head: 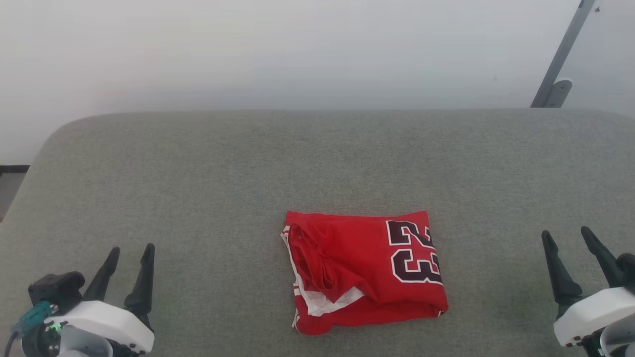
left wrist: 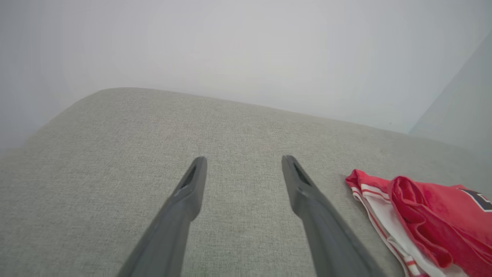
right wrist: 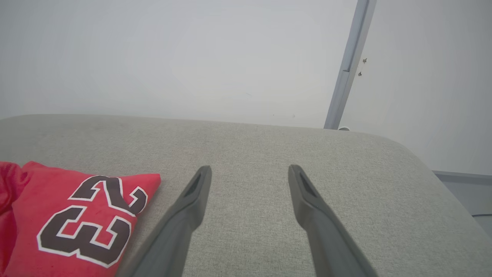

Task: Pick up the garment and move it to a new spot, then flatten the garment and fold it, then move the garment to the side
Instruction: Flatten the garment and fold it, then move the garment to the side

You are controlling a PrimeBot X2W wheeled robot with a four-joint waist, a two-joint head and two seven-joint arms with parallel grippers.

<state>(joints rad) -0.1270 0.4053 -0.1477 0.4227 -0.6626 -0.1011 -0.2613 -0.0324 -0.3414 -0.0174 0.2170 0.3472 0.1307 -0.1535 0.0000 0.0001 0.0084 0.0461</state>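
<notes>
Left gripper (head: pixel 132 249), near left: fingers spread, empty. Right gripper (head: pixel 565 232), near right: fingers spread, empty. Red jersey (head: pixel 364 272): folded, lying between them on the grey padded surface (head: pixel 198 168), well apart from both. Pale wall (head: pixel 297 49) behind.

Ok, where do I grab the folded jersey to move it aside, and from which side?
Take the jersey by its folded edge beside the 23, coming from the right with the right tool. That edge probably holds the layers together; the left edge shows loose, open layers.
</notes>
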